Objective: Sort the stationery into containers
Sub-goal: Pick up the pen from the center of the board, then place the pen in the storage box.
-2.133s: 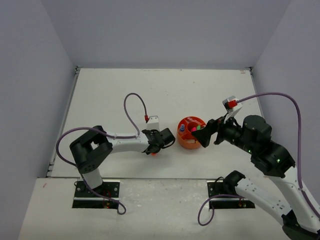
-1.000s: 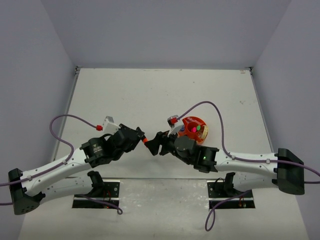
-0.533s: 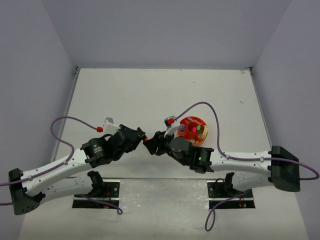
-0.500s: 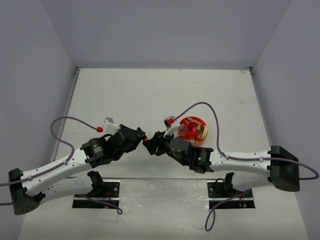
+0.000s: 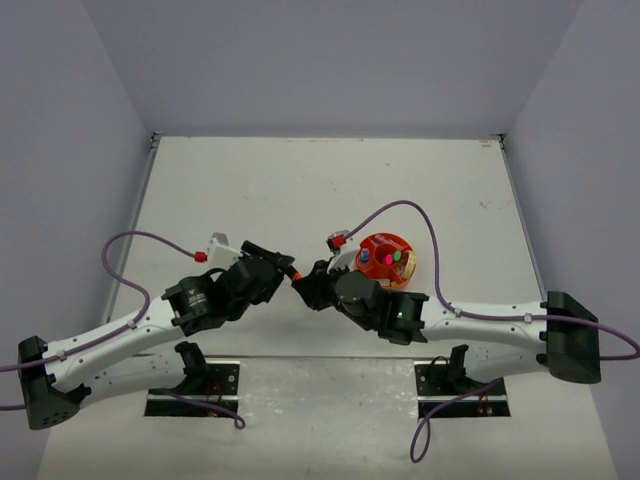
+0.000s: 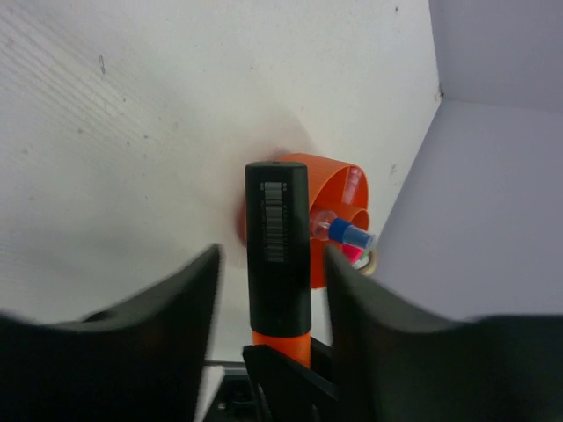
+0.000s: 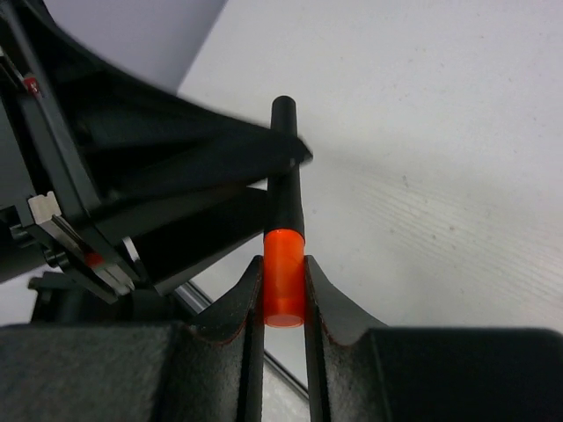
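A black marker with an orange cap hangs in the air between the two arms, left of the round orange organiser. My right gripper is shut on the orange cap, and the black body points away from it. My left gripper stands open around the black body, with a gap on each side. In the left wrist view the organiser lies beyond the marker and holds a blue-capped marker and a pink one.
Both arms reach high over the near part of the white table and meet roughly over its middle. Purple cables loop above each wrist. Grey walls close the table at the left, back and right.
The left gripper has opened off the marker's black body. The right gripper has closed on the orange cap. Both arms have stayed close together.
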